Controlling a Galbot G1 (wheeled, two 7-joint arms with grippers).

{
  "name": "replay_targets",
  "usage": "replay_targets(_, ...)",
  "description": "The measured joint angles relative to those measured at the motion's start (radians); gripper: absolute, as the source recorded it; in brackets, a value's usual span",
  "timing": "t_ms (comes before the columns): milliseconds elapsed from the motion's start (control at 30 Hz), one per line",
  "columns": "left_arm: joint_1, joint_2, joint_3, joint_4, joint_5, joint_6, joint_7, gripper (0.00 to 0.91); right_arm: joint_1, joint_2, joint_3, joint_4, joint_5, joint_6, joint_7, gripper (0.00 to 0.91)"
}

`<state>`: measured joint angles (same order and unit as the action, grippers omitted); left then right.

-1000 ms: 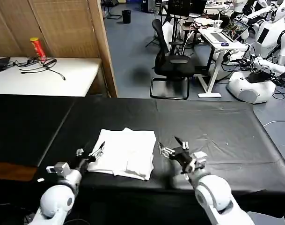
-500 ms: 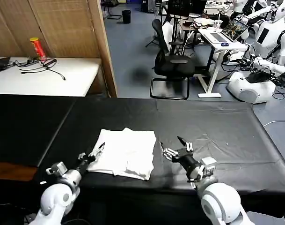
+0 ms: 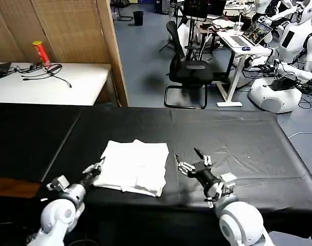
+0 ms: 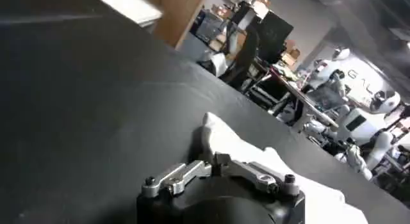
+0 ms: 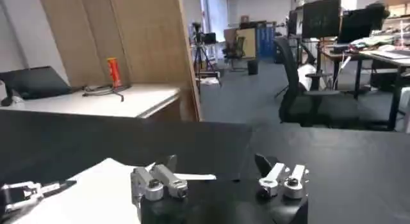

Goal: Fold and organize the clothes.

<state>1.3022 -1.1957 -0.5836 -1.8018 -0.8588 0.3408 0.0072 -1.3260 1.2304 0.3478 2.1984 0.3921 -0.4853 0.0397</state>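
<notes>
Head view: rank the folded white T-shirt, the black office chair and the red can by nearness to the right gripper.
From the right gripper:
1. Folded white T-shirt, just to its left on the black table.
2. Black office chair, on the floor beyond the table.
3. Red can, far left on the white desk.

The head camera looks forward and down over the bench (image 3: 237, 133), while both wrist cameras skim it low, sharing the folded T-shirt (image 3: 135, 166).

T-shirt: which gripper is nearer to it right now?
Left. The left gripper sits at the folded T-shirt's left edge, about touching; the right gripper hangs open just off its right edge.
</notes>
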Motion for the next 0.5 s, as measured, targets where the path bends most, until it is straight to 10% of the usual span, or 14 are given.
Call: replay_targets(500,-0.001,0.22,-0.098,-0.088,0.431,0.003,0.031,0.0,0.004,0.027,0.003,-0.032,-0.021,0.005,0.004,0.878)
